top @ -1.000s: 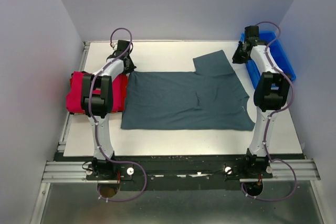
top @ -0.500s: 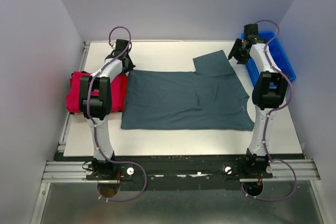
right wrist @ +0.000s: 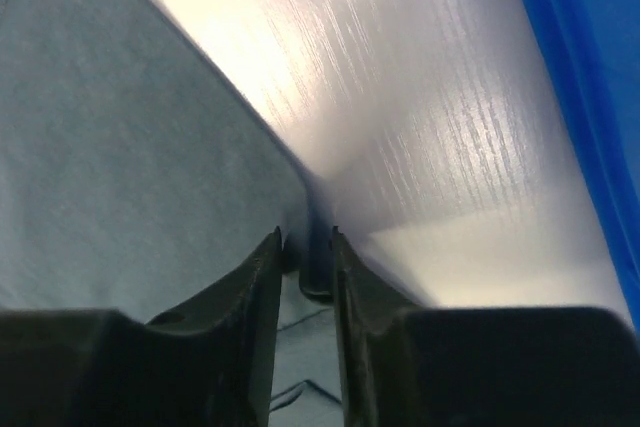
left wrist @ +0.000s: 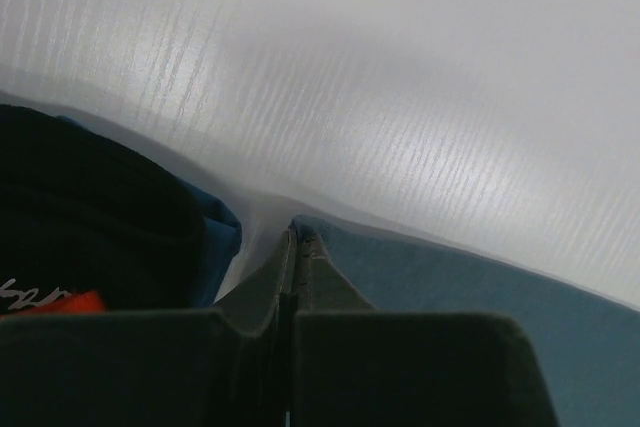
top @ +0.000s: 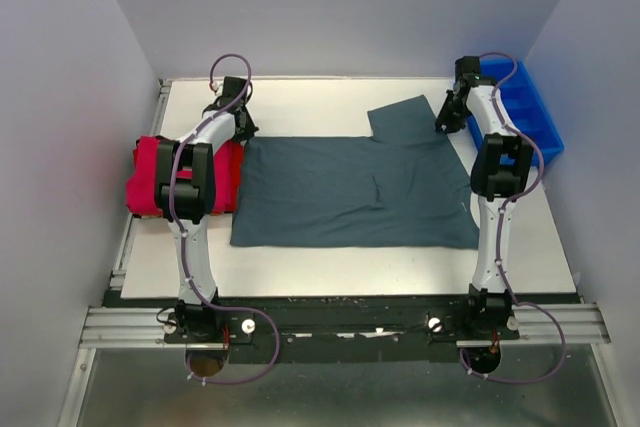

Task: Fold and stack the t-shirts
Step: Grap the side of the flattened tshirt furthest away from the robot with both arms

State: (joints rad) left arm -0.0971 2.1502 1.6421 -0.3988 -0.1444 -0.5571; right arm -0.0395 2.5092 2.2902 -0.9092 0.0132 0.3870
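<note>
At 10 o'clock on the worktop (top: 330, 92), left gripper (left wrist: 293, 242) clenches a corner of the grey t-shirt (top: 355, 192); at 2 o'clock right gripper (right wrist: 306, 247) is closing on its sleeve (top: 405, 119). Thin bites: either could slip on lifting, skewing the fold.

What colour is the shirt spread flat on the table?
The shirt is dark slate grey-teal, plain; the top external view shows it best.

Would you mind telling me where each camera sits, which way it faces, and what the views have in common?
Top external: above and behind the bases, looking down on the table; both arms, grey t-shirt, red t-shirts and blue bin show.
Left wrist: on the left arm, looking along the left claw, shut on the grey t-shirt's corner.
Right wrist: looking along the right claw at the sleeve edge; blue bin rightwards.
Shared: all see the grey t-shirt.
</note>
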